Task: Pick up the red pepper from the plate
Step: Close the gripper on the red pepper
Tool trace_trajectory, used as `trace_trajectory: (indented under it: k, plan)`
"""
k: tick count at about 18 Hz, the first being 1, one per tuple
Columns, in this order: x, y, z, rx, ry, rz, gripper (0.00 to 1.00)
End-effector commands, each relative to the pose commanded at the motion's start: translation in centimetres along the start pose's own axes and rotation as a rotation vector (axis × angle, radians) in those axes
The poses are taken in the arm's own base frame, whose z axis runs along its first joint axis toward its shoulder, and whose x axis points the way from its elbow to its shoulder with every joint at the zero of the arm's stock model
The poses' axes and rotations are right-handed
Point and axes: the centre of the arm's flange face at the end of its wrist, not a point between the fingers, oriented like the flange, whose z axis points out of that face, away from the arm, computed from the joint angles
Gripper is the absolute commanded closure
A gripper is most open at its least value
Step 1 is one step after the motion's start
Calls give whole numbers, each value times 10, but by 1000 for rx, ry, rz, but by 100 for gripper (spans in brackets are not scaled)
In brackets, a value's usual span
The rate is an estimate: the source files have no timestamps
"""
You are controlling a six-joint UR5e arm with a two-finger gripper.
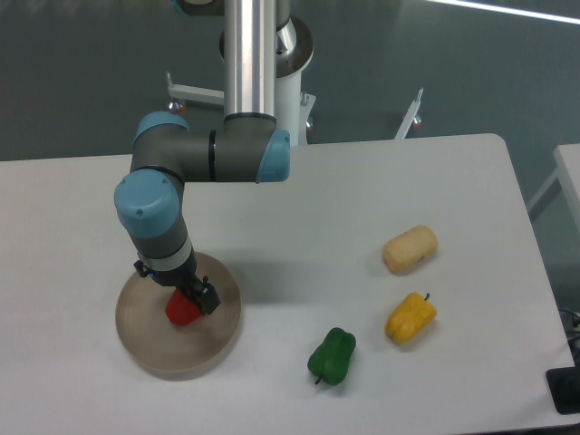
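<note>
The red pepper (180,313) is within the outline of the round beige plate (172,349) at the front left of the table. My gripper (192,299) is down over the plate, above the pepper, with its dark fingers not touching it. The arm's wrist covers the top of the gripper, so the jaws' spacing is hidden. I cannot tell whether the pepper rests on the plate or is lifted slightly.
A green pepper (332,355) lies at the front centre, a yellow pepper (410,318) to its right, and a beige bread-like item (410,249) behind that. The arm's base column (258,63) stands at the table's back edge.
</note>
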Motion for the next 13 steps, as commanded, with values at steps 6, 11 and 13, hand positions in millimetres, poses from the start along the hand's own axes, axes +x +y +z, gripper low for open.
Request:
trace_trajectory:
  k: [6, 11, 13]
  plan:
    - [-1, -1, 8, -9, 6, -3, 0]
    - [-1, -1, 12, -12, 9, -3, 0]
    - [-1, -1, 14, -14, 10, -3, 0]
